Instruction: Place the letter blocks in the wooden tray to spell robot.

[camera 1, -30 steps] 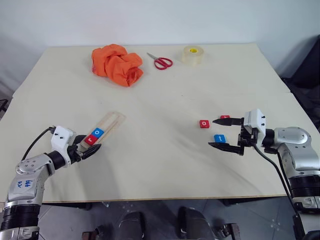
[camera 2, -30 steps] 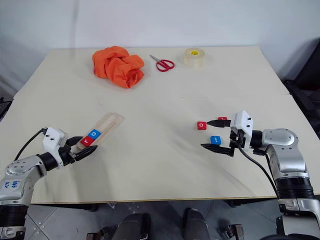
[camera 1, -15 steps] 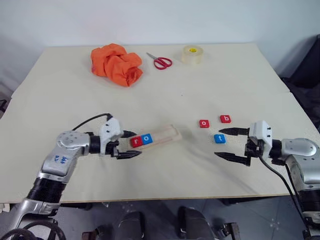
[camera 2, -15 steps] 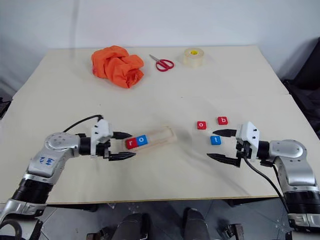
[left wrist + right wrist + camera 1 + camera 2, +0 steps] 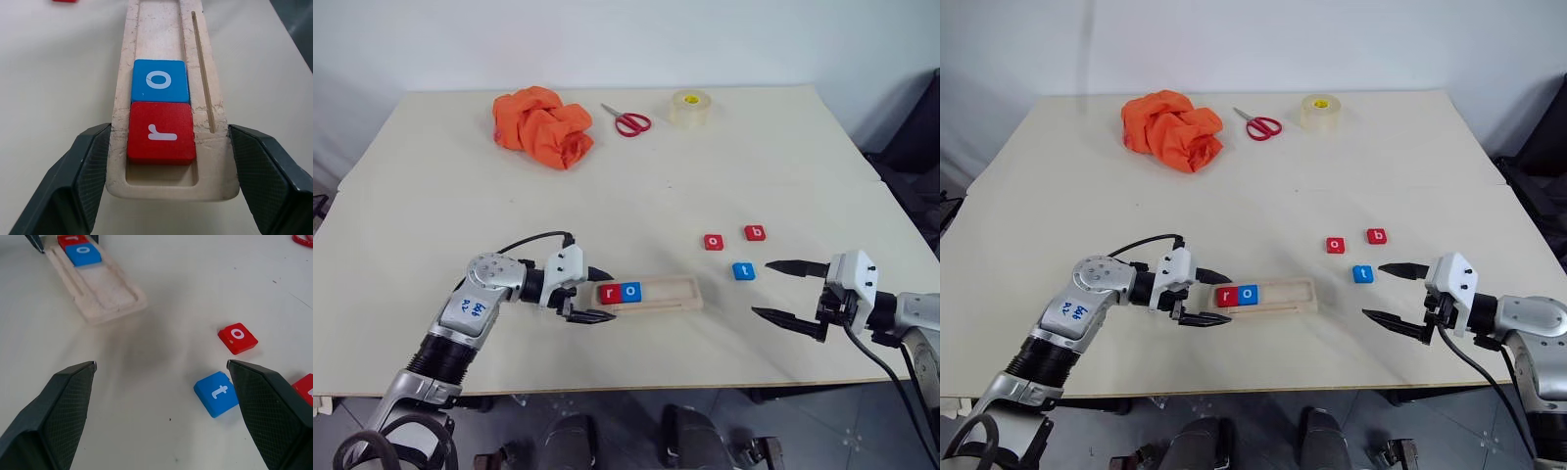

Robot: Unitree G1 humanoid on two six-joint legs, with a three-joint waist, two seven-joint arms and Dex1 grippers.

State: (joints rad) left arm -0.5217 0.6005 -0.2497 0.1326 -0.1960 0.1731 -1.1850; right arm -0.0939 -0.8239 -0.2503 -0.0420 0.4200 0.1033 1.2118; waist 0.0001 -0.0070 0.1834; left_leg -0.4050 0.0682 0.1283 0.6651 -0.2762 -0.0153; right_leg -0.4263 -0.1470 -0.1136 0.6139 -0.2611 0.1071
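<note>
Left end effector (image 5: 594, 295) clamped on the pale narrow wooden tray (image 5: 668, 292), right end effector (image 5: 781, 291) apart over the bench — risks spilling the seated red r tile (image 5: 611, 292) if jerked.

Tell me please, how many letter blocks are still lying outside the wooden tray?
3. The red o block and the red b block lie side by side on the table; the blue t block lies just nearer the robot, between them and the right gripper.
</note>
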